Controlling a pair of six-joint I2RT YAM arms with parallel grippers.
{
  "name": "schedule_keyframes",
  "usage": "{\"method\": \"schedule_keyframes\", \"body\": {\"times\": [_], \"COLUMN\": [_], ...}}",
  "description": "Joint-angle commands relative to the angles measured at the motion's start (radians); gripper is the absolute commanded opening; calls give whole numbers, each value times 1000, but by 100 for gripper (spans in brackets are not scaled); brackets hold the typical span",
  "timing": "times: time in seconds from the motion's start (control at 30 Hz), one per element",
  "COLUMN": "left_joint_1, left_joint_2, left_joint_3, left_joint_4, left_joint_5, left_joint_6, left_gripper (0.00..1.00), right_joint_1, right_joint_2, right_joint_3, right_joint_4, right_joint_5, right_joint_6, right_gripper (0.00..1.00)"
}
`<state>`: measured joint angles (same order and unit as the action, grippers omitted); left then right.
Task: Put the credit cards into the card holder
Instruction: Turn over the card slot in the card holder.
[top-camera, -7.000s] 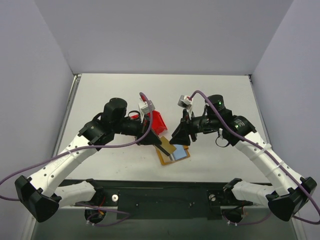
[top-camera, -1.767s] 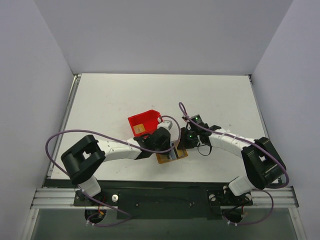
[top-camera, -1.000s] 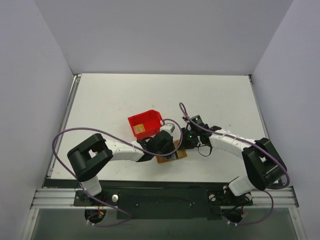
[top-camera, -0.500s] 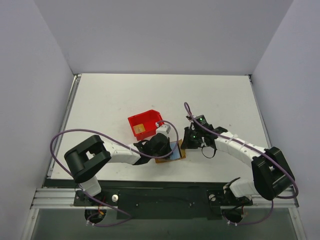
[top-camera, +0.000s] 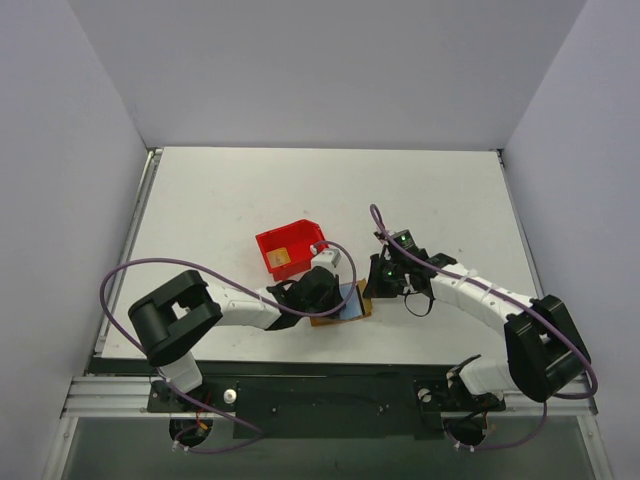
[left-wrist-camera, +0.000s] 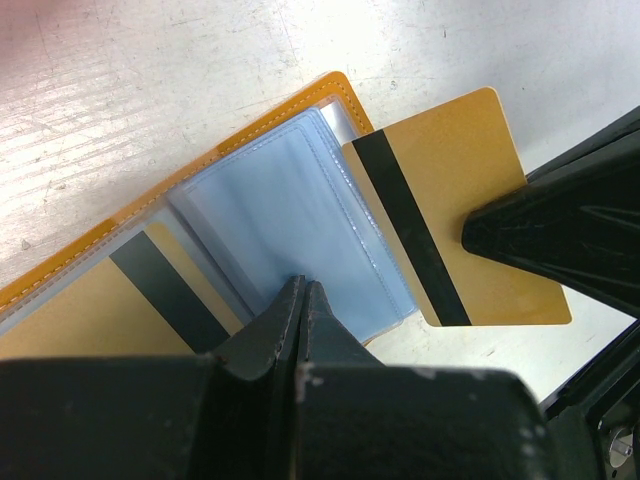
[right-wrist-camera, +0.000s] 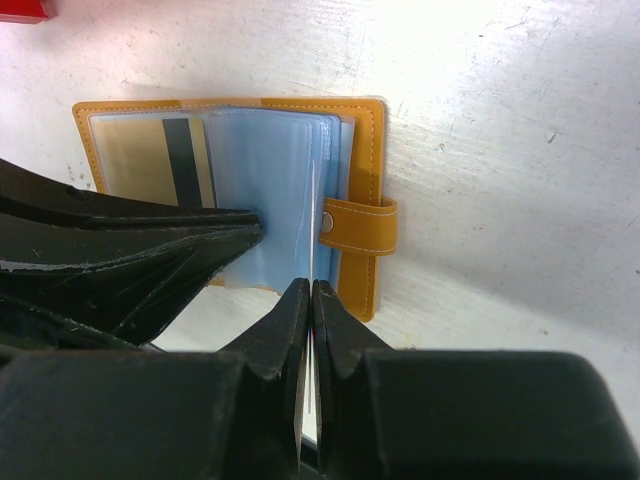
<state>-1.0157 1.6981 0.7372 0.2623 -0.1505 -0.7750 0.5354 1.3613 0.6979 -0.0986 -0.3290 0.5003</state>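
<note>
The card holder (top-camera: 345, 303) lies open on the table, orange-edged with light blue sleeves (left-wrist-camera: 290, 220) and a tab (right-wrist-camera: 362, 225). One credit card (left-wrist-camera: 90, 325) sits in its left pocket, black stripe up. My left gripper (left-wrist-camera: 303, 290) is shut, its tips pressed down on the blue sleeves. My right gripper (right-wrist-camera: 308, 292) is shut on a second golden credit card (left-wrist-camera: 470, 190). That card stands on edge, its front corner at the mouth of the right sleeve. From above, both grippers (top-camera: 330, 295) (top-camera: 370, 290) meet over the holder.
A red plastic bin (top-camera: 288, 247) stands just behind and left of the holder, with something tan inside. The near table edge and the black arm rail (top-camera: 320, 395) lie close below the holder. White tabletop (top-camera: 450, 200) stretches behind and to the right.
Over the last second the right arm's elbow swung out to the right and the blue sleeves came more into view. In the last half second almost nothing moved.
</note>
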Motion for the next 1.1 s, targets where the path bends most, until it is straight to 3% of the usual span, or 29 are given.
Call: {"method": "schedule_keyframes", "body": {"times": [0.0, 0.63, 1.07], "left_joint_1": [-6, -6, -7], "left_joint_2": [26, 31, 8], "left_joint_3": [-36, -27, -19], "left_joint_4": [-152, -152, -172], "left_joint_5": [-12, -9, -21], "left_joint_6": [19, 20, 19], "left_gripper": [0, 0, 0], "right_joint_1": [-8, -6, -6], "right_joint_2": [15, 96, 30], "right_joint_3": [-5, -54, -112], "right_joint_4": [-15, 89, 221], "right_joint_5": [-13, -84, -93], "right_joint_6": [0, 50, 132], "right_gripper": [0, 0, 0]}}
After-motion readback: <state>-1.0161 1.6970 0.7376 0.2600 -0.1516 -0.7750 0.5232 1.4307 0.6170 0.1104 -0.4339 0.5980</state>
